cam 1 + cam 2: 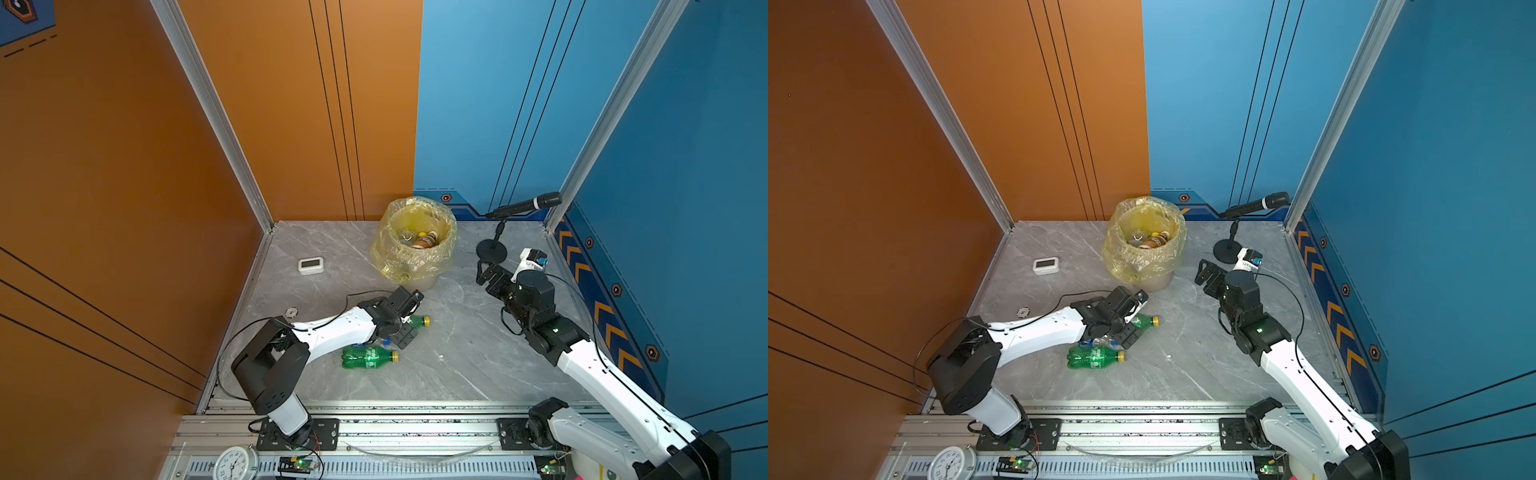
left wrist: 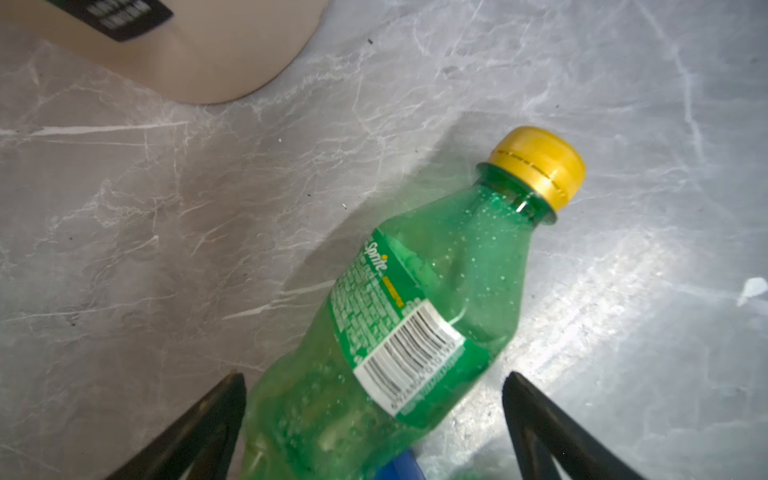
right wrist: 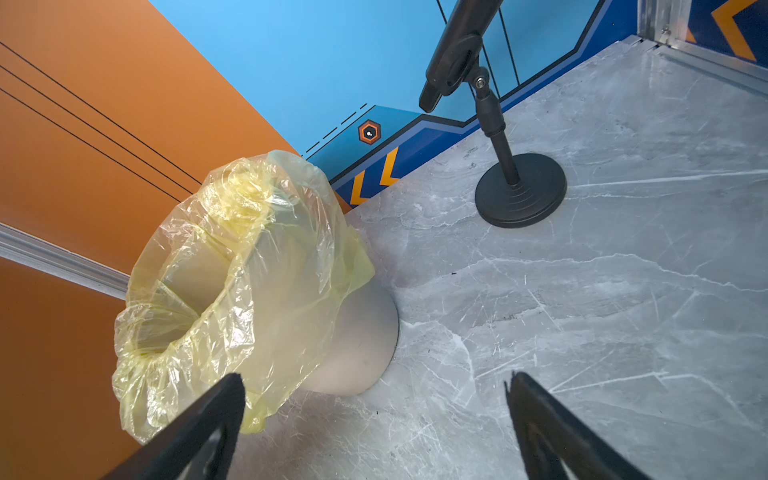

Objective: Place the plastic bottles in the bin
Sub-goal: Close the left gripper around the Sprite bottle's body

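Left wrist: gripper wide astride bottle

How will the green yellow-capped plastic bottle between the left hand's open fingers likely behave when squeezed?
The green yellow-capped plastic bottle looks empty, probably light. Its dented wall suggests it may buckle in the left hand. Lying on its side, it could roll on the smooth grey marbled table.

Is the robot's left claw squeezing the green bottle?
No, the left gripper stands wide open around the lying green bottle.
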Motion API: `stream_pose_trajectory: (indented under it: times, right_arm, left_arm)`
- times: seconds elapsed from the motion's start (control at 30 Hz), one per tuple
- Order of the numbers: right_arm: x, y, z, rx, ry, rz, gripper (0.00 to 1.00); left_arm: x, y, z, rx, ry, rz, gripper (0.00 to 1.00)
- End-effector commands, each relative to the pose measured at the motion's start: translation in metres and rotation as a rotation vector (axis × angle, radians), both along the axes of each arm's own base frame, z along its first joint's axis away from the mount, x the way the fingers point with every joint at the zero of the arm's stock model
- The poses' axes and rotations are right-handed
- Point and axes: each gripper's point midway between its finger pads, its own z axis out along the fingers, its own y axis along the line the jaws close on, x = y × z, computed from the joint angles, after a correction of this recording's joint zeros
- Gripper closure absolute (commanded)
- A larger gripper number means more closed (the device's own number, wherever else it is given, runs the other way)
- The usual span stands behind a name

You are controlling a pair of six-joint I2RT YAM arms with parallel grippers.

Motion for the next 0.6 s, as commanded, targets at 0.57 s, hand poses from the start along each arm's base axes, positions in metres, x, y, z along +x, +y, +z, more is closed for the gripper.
stream_pose_trajectory:
  times: [0.57]
  right_arm:
    - [-0.003, -0.013, -0.008, 0.043, 0.018, -0.030, 0.00]
  left_arm:
    - [0.047, -0.005, -0.021, 0.036, 0.046, 0.059, 0.19]
